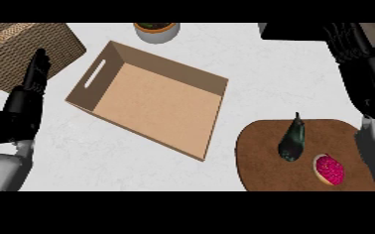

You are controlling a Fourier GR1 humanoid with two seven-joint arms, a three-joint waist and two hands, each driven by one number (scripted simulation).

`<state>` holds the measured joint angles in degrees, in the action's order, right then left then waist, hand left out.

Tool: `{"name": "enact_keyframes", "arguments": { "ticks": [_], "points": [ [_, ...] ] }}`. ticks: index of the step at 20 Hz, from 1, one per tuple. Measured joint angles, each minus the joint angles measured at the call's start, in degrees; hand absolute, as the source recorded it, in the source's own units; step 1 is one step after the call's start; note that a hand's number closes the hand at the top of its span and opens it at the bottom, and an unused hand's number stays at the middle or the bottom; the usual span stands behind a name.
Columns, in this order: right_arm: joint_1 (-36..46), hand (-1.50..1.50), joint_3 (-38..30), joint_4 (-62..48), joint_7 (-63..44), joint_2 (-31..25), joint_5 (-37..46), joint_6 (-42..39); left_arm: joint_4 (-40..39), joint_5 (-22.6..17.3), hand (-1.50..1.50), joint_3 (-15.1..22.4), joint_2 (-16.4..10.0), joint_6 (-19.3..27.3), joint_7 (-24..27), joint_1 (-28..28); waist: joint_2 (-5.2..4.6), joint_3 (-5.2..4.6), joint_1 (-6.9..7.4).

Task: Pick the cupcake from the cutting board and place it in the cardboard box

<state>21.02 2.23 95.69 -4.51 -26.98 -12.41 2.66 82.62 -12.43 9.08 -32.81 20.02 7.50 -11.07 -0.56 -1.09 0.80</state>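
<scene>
The cupcake (330,169) sits on the cutting board (264,153), in the corner nearest the robot's right side. The right hand (345,44) is the nearer one. It hangs beyond the board's far edge with fingers relaxed and empty, so the cupcake lies back toward the robot. The left hand (33,77) rests with straight fingers past the cardboard box (164,104).

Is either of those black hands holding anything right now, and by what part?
Nothing is held. The left hand and right hand are both empty; the pink-topped cupcake lies untouched on the brown rounded cutting board.
</scene>
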Motion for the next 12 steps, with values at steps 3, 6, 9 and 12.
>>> {"name": "enact_keyframes", "arguments": {
  "ticks": [3,6,9,12],
  "points": [
    [-1.6,-1.50,-0.7,0.7,2.7,1.2,-2.9,-3.2,-0.5,0.7,0.00,0.3,1.0,-0.1,-0.3,1.7,0.31,0.60,-0.35],
    [-4.1,-1.50,-2.6,0.9,7.4,1.9,-9.5,-9.7,-1.0,1.9,0.00,2.0,1.7,0.6,-2.6,4.0,0.43,0.96,-0.76],
    [-7.7,-1.50,-3.5,-1.8,8.8,-3.4,-0.3,-7.7,-1.3,2.0,0.00,3.5,2.6,0.3,-4.0,6.1,0.35,0.87,-1.47],
    [-13.1,-1.50,-5.5,-5.5,14.4,0.4,-0.6,-5.5,-0.2,2.4,0.00,4.6,3.1,0.4,-6.7,6.5,0.44,1.13,-1.41]
  ]
}}
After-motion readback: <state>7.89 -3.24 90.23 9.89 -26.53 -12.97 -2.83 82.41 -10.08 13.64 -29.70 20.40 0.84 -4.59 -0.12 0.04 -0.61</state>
